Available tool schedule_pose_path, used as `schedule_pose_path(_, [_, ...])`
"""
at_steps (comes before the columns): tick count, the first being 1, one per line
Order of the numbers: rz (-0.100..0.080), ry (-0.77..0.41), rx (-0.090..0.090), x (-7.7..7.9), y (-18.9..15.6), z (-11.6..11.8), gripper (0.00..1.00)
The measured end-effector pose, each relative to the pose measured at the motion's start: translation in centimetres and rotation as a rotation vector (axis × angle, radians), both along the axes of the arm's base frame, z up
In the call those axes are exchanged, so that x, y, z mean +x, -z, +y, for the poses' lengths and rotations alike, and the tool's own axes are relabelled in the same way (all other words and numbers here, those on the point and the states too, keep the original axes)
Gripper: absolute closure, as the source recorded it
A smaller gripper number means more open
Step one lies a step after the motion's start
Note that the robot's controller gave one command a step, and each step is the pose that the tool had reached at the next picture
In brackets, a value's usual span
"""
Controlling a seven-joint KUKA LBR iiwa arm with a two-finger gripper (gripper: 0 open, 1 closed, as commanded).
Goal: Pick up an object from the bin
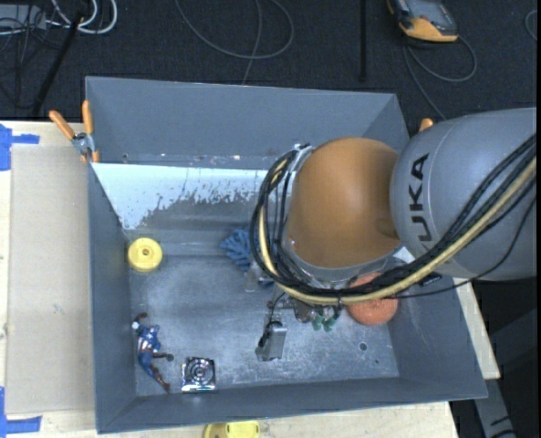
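Camera view looks down into the grey bin (243, 121), and I read it from its left side. A yellow disc (144, 255) lies flat near the left wall, on its own. Toward the front left corner a small blue and red figurine (149, 349) lies on its side, and just to its right sits a silver square piece (198, 373) by the front wall. Further right, near the back slope, a crumpled blue thing (238, 247) lies half under my wrist's orange cover (343, 199). My claw (272, 343) hangs low over bare floor at the front middle, between the silver square piece and an orange-red ball (372, 310) partly hidden under my arm. Nothing shows in its grasp. Whether it is released or clenched I cannot tell.
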State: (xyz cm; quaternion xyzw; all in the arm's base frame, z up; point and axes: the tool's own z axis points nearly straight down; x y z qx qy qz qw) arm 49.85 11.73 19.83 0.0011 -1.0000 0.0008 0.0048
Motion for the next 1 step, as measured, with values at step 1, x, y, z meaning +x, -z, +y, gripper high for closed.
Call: schedule_pose_path(1, [-0.008,0.003,0.002,0.17,-0.42,-0.02,0.0])
